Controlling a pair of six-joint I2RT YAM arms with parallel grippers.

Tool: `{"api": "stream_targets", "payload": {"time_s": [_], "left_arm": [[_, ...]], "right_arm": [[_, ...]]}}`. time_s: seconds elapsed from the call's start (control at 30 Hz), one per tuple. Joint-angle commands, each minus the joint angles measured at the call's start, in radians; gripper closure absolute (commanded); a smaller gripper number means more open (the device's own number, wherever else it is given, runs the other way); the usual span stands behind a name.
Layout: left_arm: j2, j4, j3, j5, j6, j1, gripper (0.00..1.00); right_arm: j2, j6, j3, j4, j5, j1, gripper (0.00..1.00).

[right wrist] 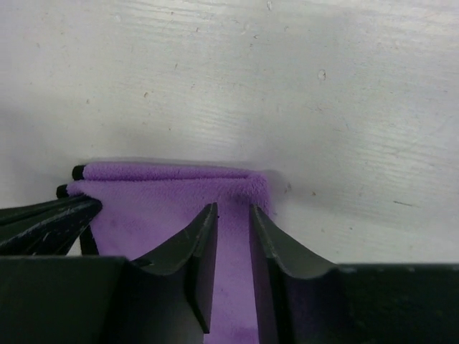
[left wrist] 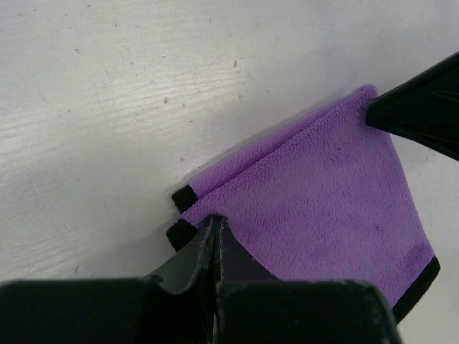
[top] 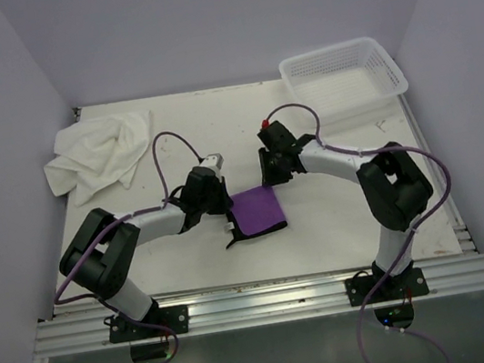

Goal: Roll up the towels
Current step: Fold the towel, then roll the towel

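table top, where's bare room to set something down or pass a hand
Bare: far middle between the white towel and the basket; near strip between the purple towel and the metal rail. Crowded: the centre, where left claw and right claw meet at that towel.

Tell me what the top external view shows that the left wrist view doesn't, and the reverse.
Only top external: the white towel crumpled at far left, the basket at far right. Only left wrist: the purple towel doubled over, two dark-edged corners stacked, the left pincer shut on its edge. Both: the purple towel and the right pincer at its other corner.
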Motion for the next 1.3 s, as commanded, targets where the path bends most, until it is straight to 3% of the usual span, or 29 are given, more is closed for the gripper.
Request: {"api": "stream_targets", "payload": {"time_s": [0.0, 0.1, 0.33, 0.67, 1.27], "left_arm": [[-0.024, 0.016, -0.022, -0.024, 0.006, 0.002, 1.00], [-0.032, 0.021, -0.032, -0.021, 0.002, 0.002, 1.00], [-0.047, 0.027, -0.048, -0.013, -0.005, 0.003, 1.00], [-0.059, 0.028, -0.055, -0.010, -0.014, 0.002, 1.00], [-0.069, 0.027, -0.068, -0.011, -0.018, 0.003, 1.00]], "right_arm": [[-0.135, -0.025, 0.034, -0.054, 0.017, -0.010, 0.70], [-0.195, -0.019, -0.006, -0.061, 0.017, -0.011, 0.62], [-0.320, 0.028, -0.170, -0.021, -0.035, -0.010, 0.54], [-0.368, 0.122, -0.370, 0.060, -0.115, -0.007, 0.42], [-0.359, 0.220, -0.500, 0.172, -0.138, 0.038, 0.39]]}}
